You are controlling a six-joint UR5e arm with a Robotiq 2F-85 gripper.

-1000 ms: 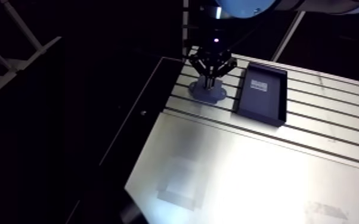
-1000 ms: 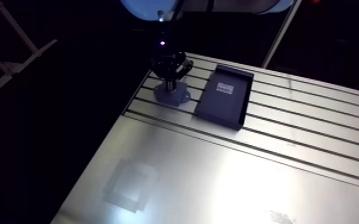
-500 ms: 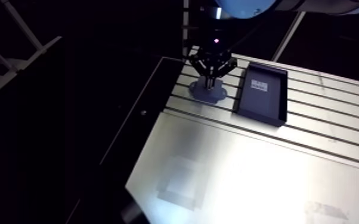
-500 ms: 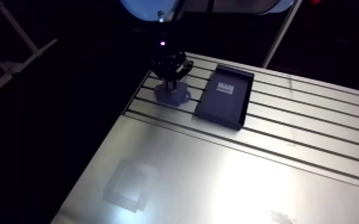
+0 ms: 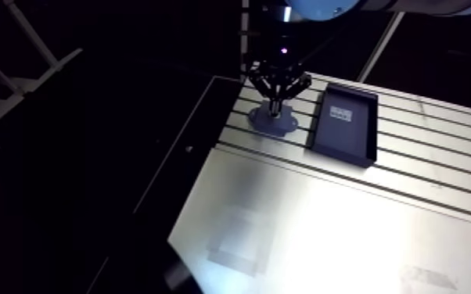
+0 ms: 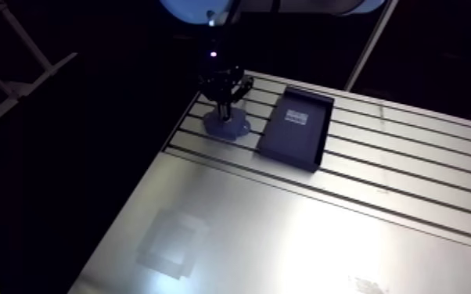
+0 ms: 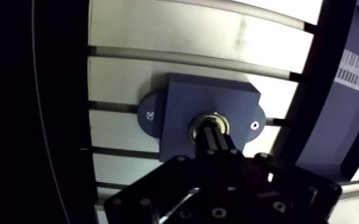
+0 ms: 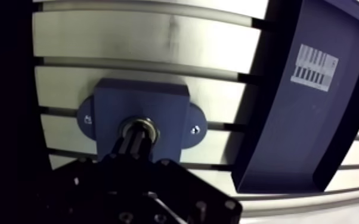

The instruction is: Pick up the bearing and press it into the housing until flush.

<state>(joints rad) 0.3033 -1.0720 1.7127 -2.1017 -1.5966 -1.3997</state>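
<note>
A dark blue housing (image 7: pixel 179 110) with two rounded ears lies on the slotted table near its left edge. The bearing (image 7: pixel 209 122), a metal ring, sits in the housing's central bore. In the wrist view my gripper (image 7: pixel 216 138) is shut, its two fingers (image 8: pixel 132 143) pressed together, and their tips rest on top of the bearing. How deep the bearing sits in the bore I cannot tell. In the arm view the gripper (image 5: pixel 276 103) stands straight down over the housing (image 5: pixel 275 122).
A dark blue tray (image 5: pixel 345 125) with a barcode label (image 8: pixel 315 67) lies just to the right of the housing. The table's left edge (image 5: pixel 207 148) runs close beside the housing, with darkness beyond it. A broad smooth plate (image 6: pixel 301 242) fills the near part.
The whole arm view has shifted very slightly. The gripper stays on the bearing over the housing, and nothing on the table has moved.
</note>
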